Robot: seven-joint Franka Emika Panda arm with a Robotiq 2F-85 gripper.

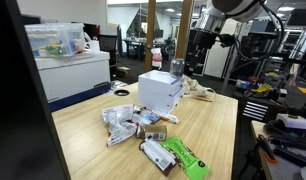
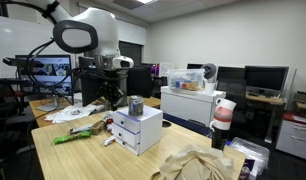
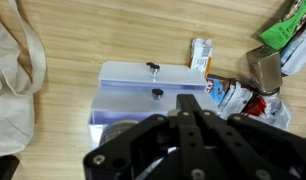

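Note:
A small white drawer box (image 1: 159, 92) stands on the wooden table (image 1: 213, 130), also in an exterior view (image 2: 138, 128). In the wrist view (image 3: 133, 85) its front shows two black knobs. A grey metal cup (image 1: 177, 68) stands on top of the box, also in an exterior view (image 2: 136, 105). My gripper (image 3: 193, 102) hangs over the box, beside the cup, with its fingers pressed together and nothing between them. It shows in both exterior views (image 1: 199, 60) (image 2: 114, 96), a little above the box.
Several snack packets (image 1: 128, 122) and a green packet (image 1: 185, 157) lie in front of the box, also in the wrist view (image 3: 263, 65). A beige cloth (image 3: 13, 70) (image 2: 193, 165) lies beside it. A plastic bin (image 2: 193, 100) and a cabinet (image 1: 78, 75) stand off the table.

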